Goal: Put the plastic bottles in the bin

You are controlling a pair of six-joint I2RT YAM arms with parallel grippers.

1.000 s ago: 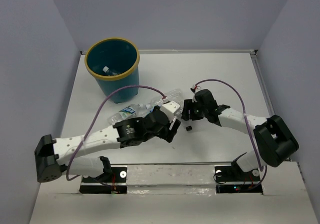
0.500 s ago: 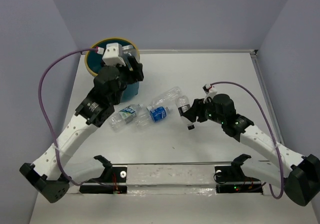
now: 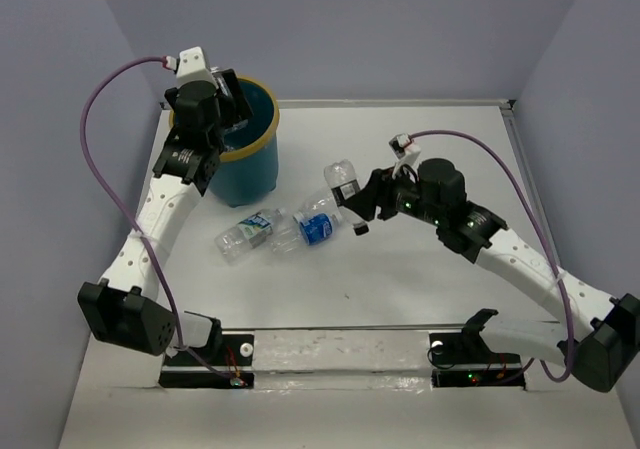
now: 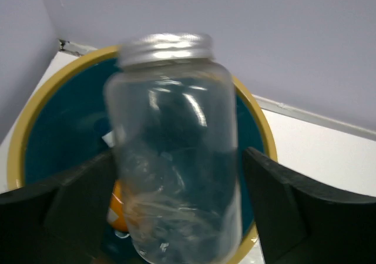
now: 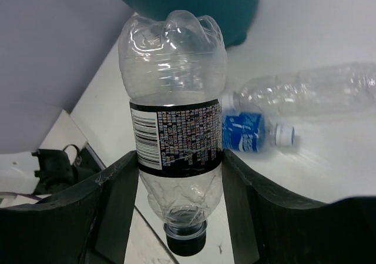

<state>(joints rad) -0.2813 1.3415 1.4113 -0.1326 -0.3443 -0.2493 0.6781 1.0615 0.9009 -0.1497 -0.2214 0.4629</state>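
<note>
Moved since one second ago: left arm swung from table centre to bin, right arm lifted its bottle off the table. Left gripper: jaws spread wide either side of clear plastic bottle with silvery cap, blurred, over mouth of round teal bin with yellow rim; orange bottle on bin floor. Right gripper: fingers clamped on clear plastic bottle with black label and black cap, base pointing away. Beyond, on white table: blue-labelled clear bottle beside crumpled clear bottle, near bin.
</note>
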